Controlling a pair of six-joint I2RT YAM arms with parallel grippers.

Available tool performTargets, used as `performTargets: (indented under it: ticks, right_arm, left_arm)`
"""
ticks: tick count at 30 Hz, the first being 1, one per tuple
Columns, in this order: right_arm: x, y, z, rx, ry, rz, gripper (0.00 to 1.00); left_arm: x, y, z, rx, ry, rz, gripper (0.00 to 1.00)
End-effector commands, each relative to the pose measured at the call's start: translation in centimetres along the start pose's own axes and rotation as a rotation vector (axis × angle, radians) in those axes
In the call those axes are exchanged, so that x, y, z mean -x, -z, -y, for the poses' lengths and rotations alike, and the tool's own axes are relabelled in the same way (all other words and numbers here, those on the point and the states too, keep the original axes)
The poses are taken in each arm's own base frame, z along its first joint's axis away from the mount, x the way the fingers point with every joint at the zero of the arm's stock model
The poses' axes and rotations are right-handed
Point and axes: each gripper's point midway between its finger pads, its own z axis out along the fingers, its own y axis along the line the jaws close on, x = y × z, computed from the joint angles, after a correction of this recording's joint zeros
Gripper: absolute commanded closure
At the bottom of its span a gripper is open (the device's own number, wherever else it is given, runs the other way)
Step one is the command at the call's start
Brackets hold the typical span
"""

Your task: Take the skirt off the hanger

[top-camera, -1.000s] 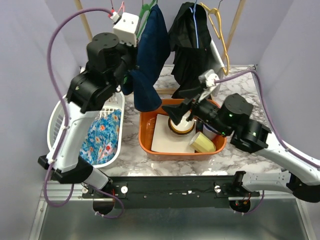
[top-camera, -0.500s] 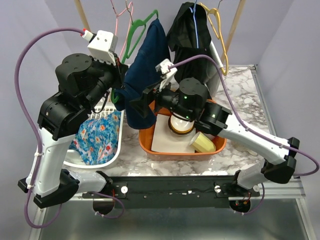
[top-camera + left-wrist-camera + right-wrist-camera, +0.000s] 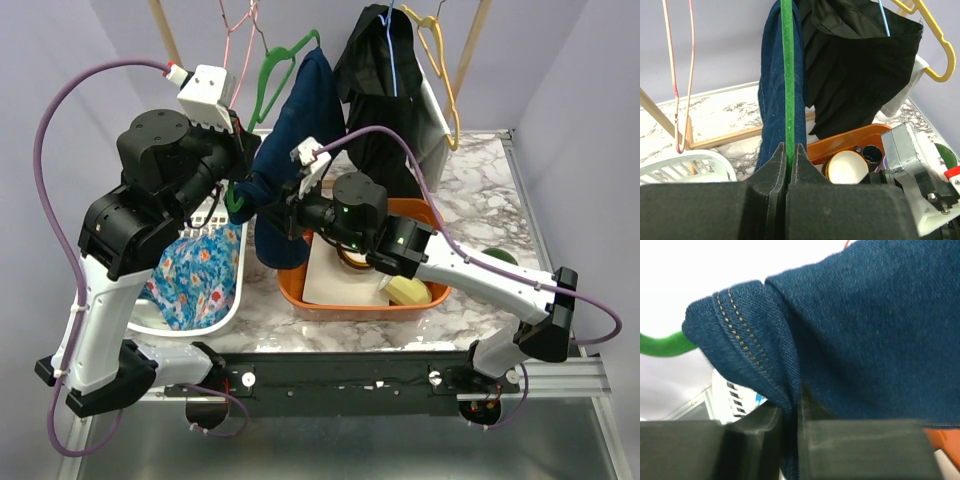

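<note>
A dark blue denim skirt (image 3: 300, 130) hangs on a green hanger (image 3: 268, 80) at the back of the table. My left gripper (image 3: 240, 168) is shut on the hanger's lower bar; in the left wrist view the green bar (image 3: 787, 75) runs up from between the closed jaws (image 3: 788, 150), with the skirt (image 3: 771, 100) draped behind it. My right gripper (image 3: 284, 207) is shut on the skirt's lower part. The right wrist view shows denim (image 3: 865, 330) pinched between the jaws (image 3: 792, 405), with the hanger's green end (image 3: 662, 344) at the left.
A black garment (image 3: 385, 90) hangs on a blue hanger (image 3: 440, 60), and an empty pink hanger (image 3: 240, 30) hangs to the left. An orange bin (image 3: 300, 290) with cups sits under the skirt. A white basket (image 3: 225, 310) holds floral cloth (image 3: 195, 280).
My right arm swung left to the skirt and its jaws closed on the denim. The left arm pulled the hanger toward the front of the table, tilting it.
</note>
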Motion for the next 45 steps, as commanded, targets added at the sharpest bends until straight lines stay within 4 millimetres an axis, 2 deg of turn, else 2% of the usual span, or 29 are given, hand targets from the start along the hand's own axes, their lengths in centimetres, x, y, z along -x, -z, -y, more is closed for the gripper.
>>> performTargets:
  ticks: [1,2,6,7,10,11,13,14,15,17,18,20,23,25,27,30,34,40,45]
  right_arm:
    - [1.9,1.8,0.2,-0.01,0.01,0.08,0.94]
    - [1.9,2.0,0.1,-0.009,0.011,0.081,0.99]
    - [2.7,3.6,0.2,-0.009,0.03,0.103,0.99]
    - [3.7,4.5,0.3,-0.016,0.033,0.128,0.99]
    - [4.1,6.0,0.8,-0.035,0.045,0.148,0.99]
    - [5.9,7.2,0.5,-0.023,0.043,0.202,0.99]
    - [6.2,8.3,0.3,-0.005,0.065,0.223,0.99]
    - [7.6,9.6,0.0,0.01,0.068,0.267,0.99]
    - [7.6,10.0,0.0,0.013,0.077,0.275,0.99]
    - [8.8,11.2,-0.5,0.04,0.1,0.32,0.99]
    - [9.8,12.4,-1.0,0.065,0.117,0.352,0.99]
    - [10.5,13.6,-2.1,0.132,0.172,0.381,0.99]
    - [12.7,15.9,-2.7,0.152,0.206,0.451,0.99]
    - [13.8,17.6,-3.6,0.203,0.271,0.498,0.99]
    - [14.3,18.5,-4.4,0.245,0.323,0.542,0.99]
    - [14.6,19.6,-5.3,0.292,0.39,0.597,0.99]
    - [15.3,20.8,-6.1,0.332,0.428,0.637,0.99]
    - [17.6,24.9,-7.2,0.382,0.448,0.758,0.99]
    - [18.0,26.1,-7.8,0.415,0.483,0.709,0.99]
  left_arm:
    - [5.9,2.7,-0.3,0.003,0.044,0.222,1.0]
    - [6.0,2.9,-1.0,0.04,0.032,0.225,1.0]
    - [5.8,2.8,-2.7,0.133,-0.005,0.22,1.0]
    - [5.9,2.9,-3.1,0.151,-0.013,0.224,1.0]
    - [5.9,2.8,-4.5,0.234,-0.043,0.226,1.0]
    - [5.9,2.7,-4.8,0.248,-0.053,0.224,1.0]
    - [6.1,2.5,-5.3,0.282,-0.07,0.228,1.0]
    - [6.3,2.6,-5.3,0.284,-0.073,0.232,1.0]
    - [6.3,2.4,-5.3,0.286,-0.078,0.23,1.0]
    - [6.6,2.5,-5.3,0.284,-0.078,0.24,1.0]
    - [6.7,2.6,-5.3,0.28,-0.077,0.244,1.0]
    - [6.8,2.9,-4.6,0.239,-0.084,0.249,1.0]
    - [7.3,4.4,-4.7,0.225,-0.072,0.269,1.0]
    - [8.2,5.8,-5.5,0.262,-0.051,0.312,1.0]
    - [8.9,6.6,-5.9,0.279,-0.057,0.348,1.0]
    - [9.7,6.7,-5.9,0.281,-0.052,0.388,1.0]
    - [10.4,7.1,-7.7,0.397,-0.056,0.393,1.0]
    - [11.2,7.4,-8.7,0.468,-0.088,0.414,1.0]
    - [11.6,8.2,-9.5,0.517,-0.088,0.43,1.0]
